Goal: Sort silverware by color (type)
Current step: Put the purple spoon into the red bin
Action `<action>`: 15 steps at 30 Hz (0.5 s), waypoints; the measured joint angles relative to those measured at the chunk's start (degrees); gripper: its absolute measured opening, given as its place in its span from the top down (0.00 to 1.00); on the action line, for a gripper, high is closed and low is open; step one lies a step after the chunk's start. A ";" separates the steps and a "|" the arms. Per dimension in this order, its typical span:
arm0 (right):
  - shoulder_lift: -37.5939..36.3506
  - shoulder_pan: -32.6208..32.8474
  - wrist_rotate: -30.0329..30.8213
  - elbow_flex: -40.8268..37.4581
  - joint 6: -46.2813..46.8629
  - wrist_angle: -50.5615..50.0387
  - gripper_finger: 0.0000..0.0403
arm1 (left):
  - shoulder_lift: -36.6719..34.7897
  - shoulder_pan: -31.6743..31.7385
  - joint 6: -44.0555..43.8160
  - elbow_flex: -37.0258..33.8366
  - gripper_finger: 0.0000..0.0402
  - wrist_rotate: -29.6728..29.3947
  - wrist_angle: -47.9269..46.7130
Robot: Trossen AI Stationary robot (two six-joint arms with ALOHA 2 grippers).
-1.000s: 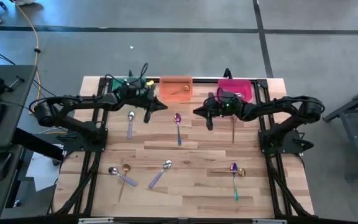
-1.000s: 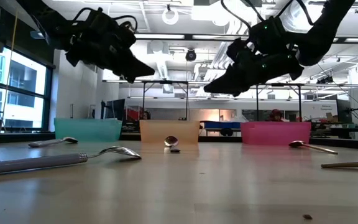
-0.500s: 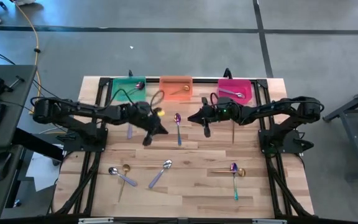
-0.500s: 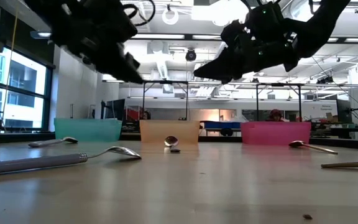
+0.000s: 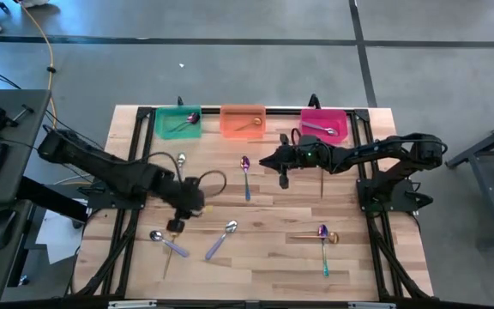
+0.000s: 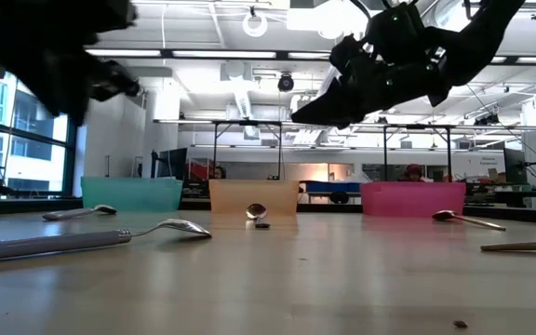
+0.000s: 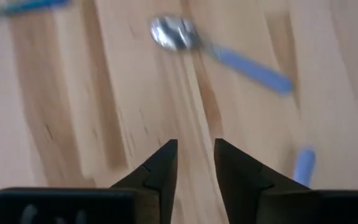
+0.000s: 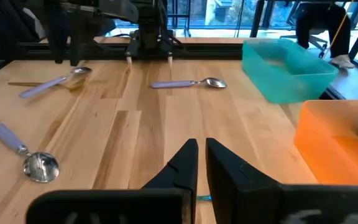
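Silverware lies scattered on the wooden table. My left gripper (image 5: 177, 225) hangs open above a silver spoon (image 5: 156, 237) and a gold spoon (image 5: 171, 236) at the near left; another silver spoon with its lilac handle (image 7: 174, 33) shows ahead of the fingers. My right gripper (image 5: 283, 177) hovers shut near the table's middle, between a purple spoon (image 5: 246, 175) and a gold utensil (image 5: 322, 180). That other silver spoon (image 5: 221, 239) lies near the middle. A purple-teal spoon (image 5: 323, 249) crosses a gold one at the near right.
Green bin (image 5: 163, 129), orange bin (image 5: 230, 129) and pink bin (image 5: 341, 133) stand along the far edge, each with one piece inside. A silver spoon (image 5: 180, 168) lies below the green bin. Black frame rails run along both table sides.
My left gripper has swung from beside the green and orange bins at the far edge toward the near edge, ending over the near-left spoons. My right gripper has drifted a little toward the table's left. The silverware on the table has stayed put.
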 joint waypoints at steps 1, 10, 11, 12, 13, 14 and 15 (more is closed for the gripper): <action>0.00 0.41 0.78 0.00 -0.02 0.07 0.96 | 0.00 -1.52 -0.91 0.00 0.75 -0.55 -1.73; 0.00 3.13 2.19 0.00 0.57 0.80 0.96 | 0.26 -13.17 -9.52 0.00 0.65 -2.89 -5.05; 0.00 3.33 2.79 0.00 0.55 0.76 0.96 | 0.34 -14.05 -9.98 0.00 0.64 -3.09 -4.76; 0.00 3.47 3.56 0.00 0.53 0.75 0.96 | 0.58 -14.79 -10.60 0.00 0.64 -3.13 -4.50; 0.00 3.57 4.15 0.00 0.47 0.75 0.96 | 0.96 -15.51 -11.53 0.00 0.63 -3.10 -4.37; 0.00 3.72 4.43 0.00 0.43 0.75 0.96 | 1.48 -16.32 -12.70 0.00 0.63 -2.96 -4.26; 0.00 3.75 4.42 0.00 0.40 0.75 0.96 | 2.13 -17.23 -13.88 0.00 0.63 -2.75 -3.92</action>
